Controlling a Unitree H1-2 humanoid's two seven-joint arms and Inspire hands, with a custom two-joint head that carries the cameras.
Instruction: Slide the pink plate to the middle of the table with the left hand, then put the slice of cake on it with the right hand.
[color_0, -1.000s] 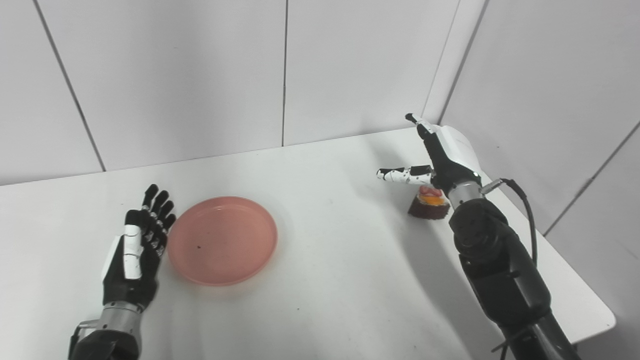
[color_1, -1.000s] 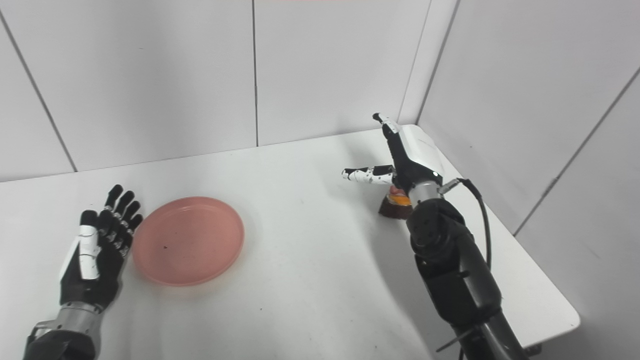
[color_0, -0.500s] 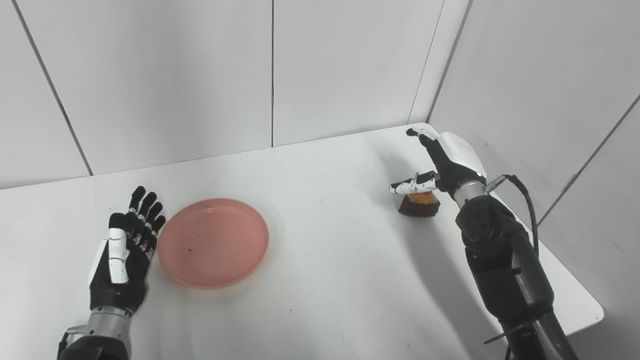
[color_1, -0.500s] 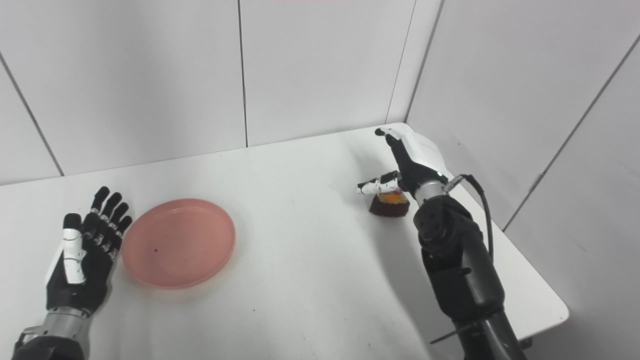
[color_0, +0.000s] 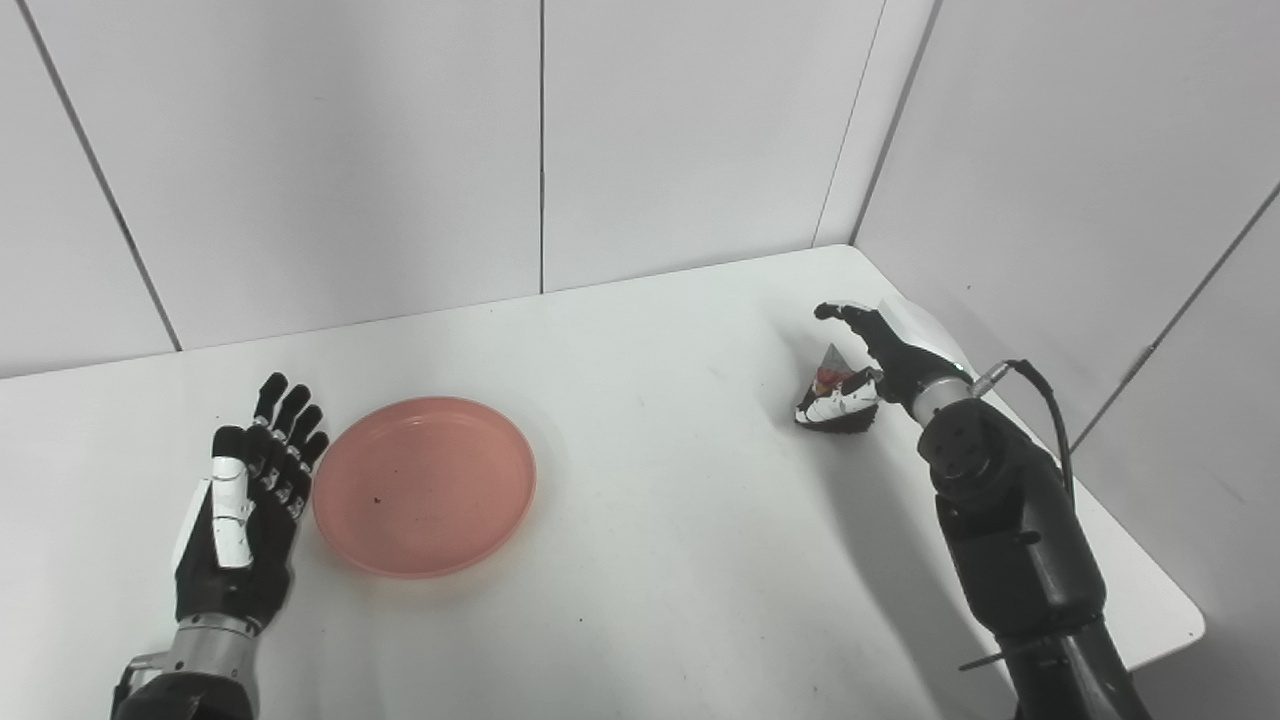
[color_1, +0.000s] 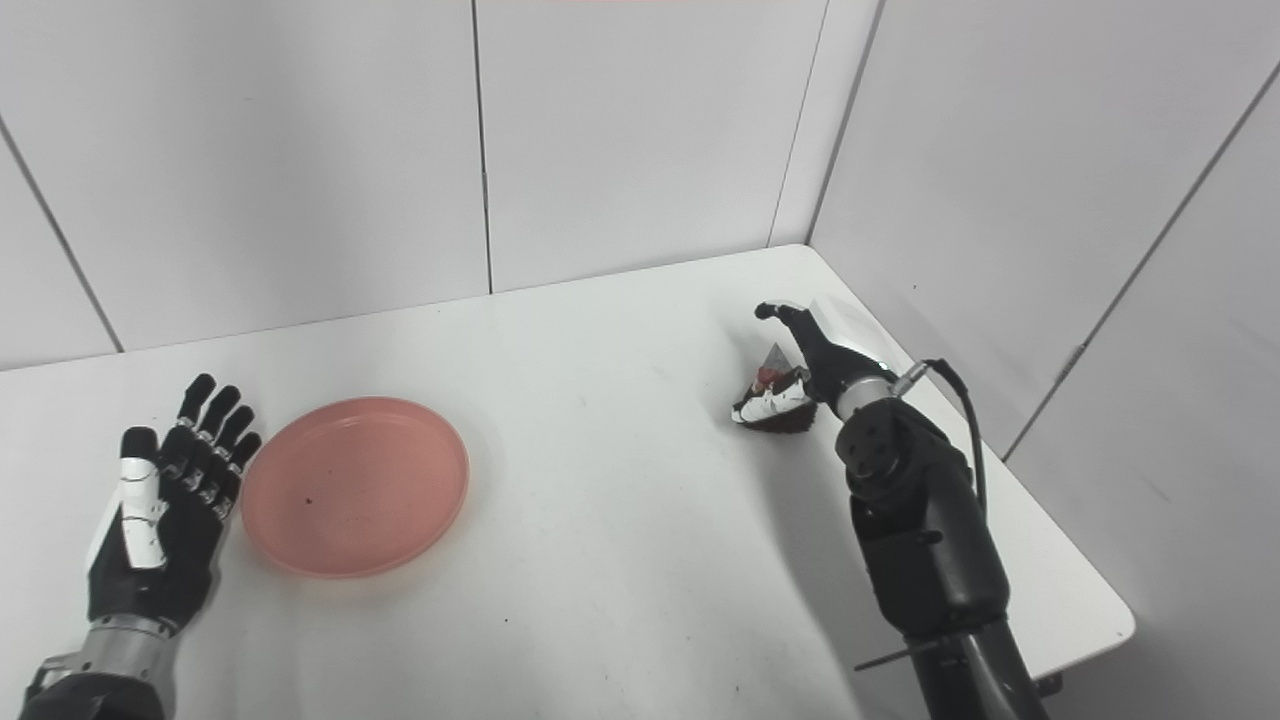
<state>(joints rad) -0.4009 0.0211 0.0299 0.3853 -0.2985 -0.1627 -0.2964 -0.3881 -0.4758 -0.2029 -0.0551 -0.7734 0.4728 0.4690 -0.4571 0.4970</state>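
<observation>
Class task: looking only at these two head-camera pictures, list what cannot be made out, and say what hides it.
- Slice of cake: largely covered by the right hand in both views, so whether the grip has closed is unclear.
- Dark specks on the pink plate: too small to identify.
- Left hand: whether it touches the plate's rim is unclear.

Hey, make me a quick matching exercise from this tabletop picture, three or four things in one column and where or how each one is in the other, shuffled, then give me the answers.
Things:
1. pink plate
2. slice of cake
3. left hand
4. right hand

Places or states:
A. fingers still partly open at the cake
B. open, flat beside the plate
C. empty, left of the table's middle
D. near the table's right edge

Pairs: 1-C, 2-D, 3-B, 4-A
</observation>
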